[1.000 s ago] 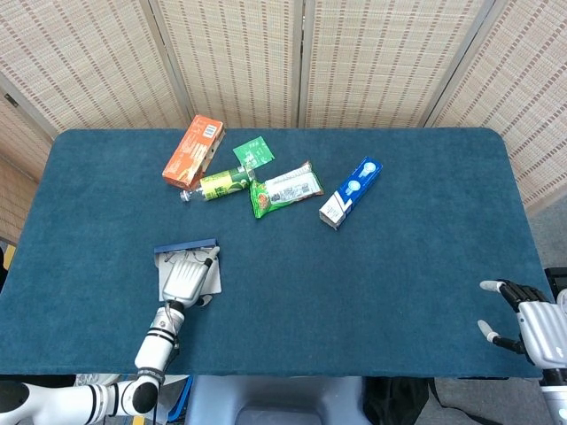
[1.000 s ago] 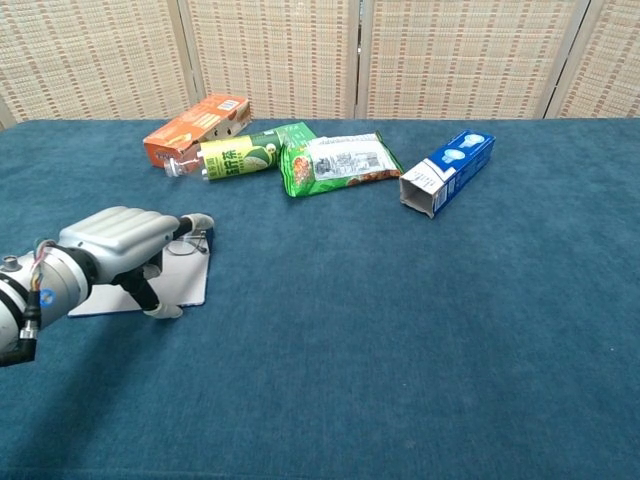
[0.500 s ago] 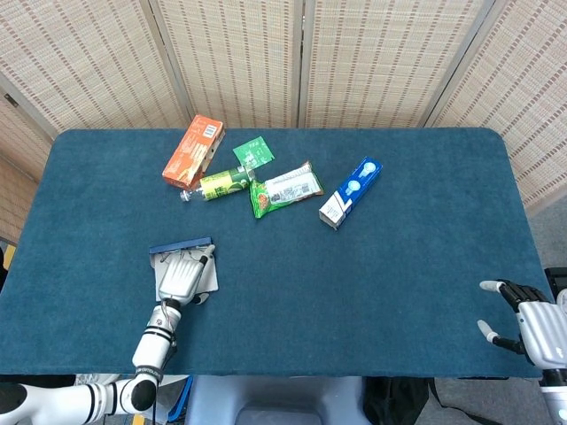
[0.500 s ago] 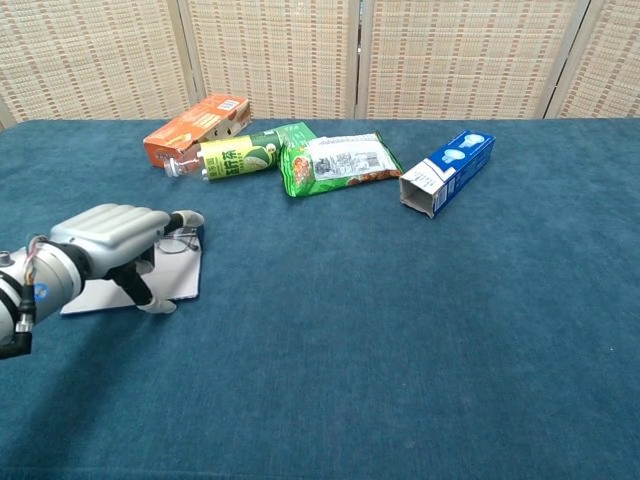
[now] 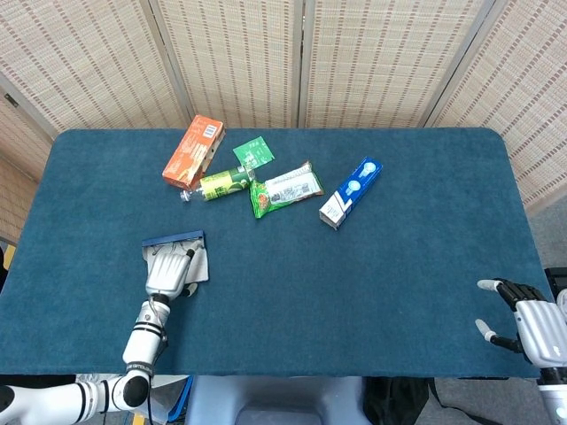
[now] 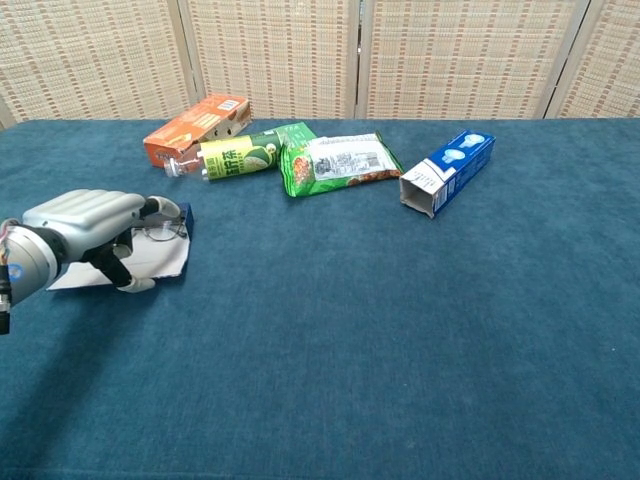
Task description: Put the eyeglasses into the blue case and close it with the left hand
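The blue case (image 5: 174, 258) has slid left across the table (image 5: 372, 283) under the left hand (image 5: 166, 269), whose curled fingers span the case's edges, the eyeglasses (image 6: 160, 228) lying loose on its pale lining, while the right hand (image 5: 524, 326) idles open at the near right.

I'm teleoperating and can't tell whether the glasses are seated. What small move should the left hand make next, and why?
Probably lift the left hand slightly to check. It rests over the open blue case, hiding most of the eyeglasses, so whether they lie fully inside cannot be told; the lid stays open.
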{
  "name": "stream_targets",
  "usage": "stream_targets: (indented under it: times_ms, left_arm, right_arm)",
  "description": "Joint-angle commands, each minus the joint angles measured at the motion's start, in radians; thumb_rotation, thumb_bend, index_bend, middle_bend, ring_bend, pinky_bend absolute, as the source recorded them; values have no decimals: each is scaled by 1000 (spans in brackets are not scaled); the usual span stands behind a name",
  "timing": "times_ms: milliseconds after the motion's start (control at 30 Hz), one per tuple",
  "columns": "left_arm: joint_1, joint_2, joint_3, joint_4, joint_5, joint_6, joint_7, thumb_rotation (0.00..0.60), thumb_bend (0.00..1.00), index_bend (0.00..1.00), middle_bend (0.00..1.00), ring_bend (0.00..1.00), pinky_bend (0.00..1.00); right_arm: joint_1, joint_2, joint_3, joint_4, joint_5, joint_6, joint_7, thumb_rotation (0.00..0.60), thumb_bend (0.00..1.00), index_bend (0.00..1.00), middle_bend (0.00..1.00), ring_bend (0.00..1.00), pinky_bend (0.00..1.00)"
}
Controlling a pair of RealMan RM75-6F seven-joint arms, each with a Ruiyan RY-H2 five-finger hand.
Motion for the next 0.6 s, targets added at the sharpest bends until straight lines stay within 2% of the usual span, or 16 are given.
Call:
stream_targets:
  times_ms: [33, 233, 600]
  left_arm:
    - [0, 4, -2, 5, 0, -1, -3, 600, 239, 134, 1000, 1000, 1000]
    - [1, 7, -14, 20, 5, 3, -21, 600, 239, 159, 1000, 1000, 1000]
    - [-3, 4, -43, 87, 22, 12, -60, 600, 250, 315, 1000, 1000, 1000]
  right_arm:
    - [0, 1, 0, -2, 1, -1, -1, 600, 224, 295, 293, 299, 263]
    - [0, 1, 0, -5, -2, 2, -5, 600, 224, 295, 293, 299, 263]
    - [-2, 4, 1, -8, 1, 4, -5, 600, 223, 295, 293, 299, 263]
